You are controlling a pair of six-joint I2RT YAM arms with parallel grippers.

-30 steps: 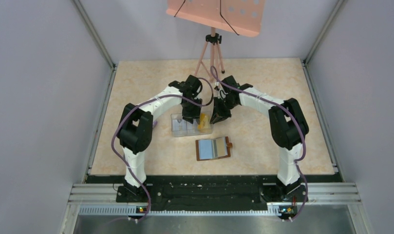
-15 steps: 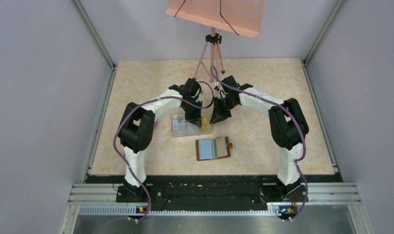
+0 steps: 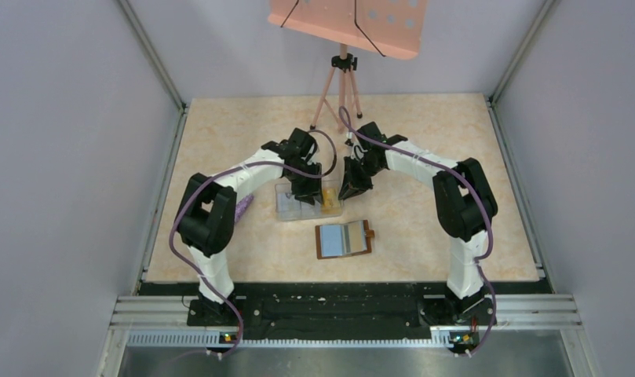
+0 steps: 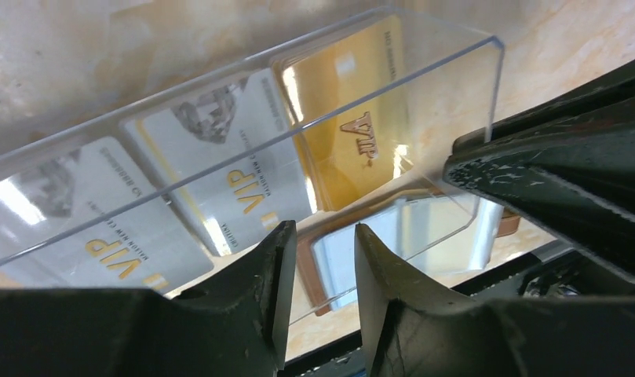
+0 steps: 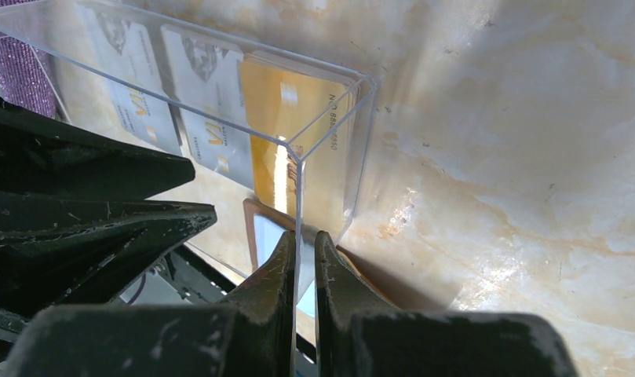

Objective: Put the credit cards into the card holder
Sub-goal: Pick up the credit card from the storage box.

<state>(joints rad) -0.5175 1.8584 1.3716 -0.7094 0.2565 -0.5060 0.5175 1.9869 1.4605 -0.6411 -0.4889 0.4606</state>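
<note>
1. The credit cards (image 4: 220,169) stand inside the clear box (image 3: 282,212) at the centre of the overhead view. Two are pale, and a gold card (image 4: 349,133) fills the end compartment at upper right of the left wrist view.
2. The card holder (image 3: 343,239) lies open on the table (image 3: 424,157), just below the box in the overhead view and apart from it. Whether its pockets already contain a card cannot be told.
3. The right gripper (image 5: 304,243) pinches the box's corner wall.
4. The left gripper (image 4: 323,236) hangs at the box with its fingers slightly parted, holding nothing.
5. Judgement: the task appears to be at an early stage. No card is lifted out, and every visible card remains to be transferred.
</note>
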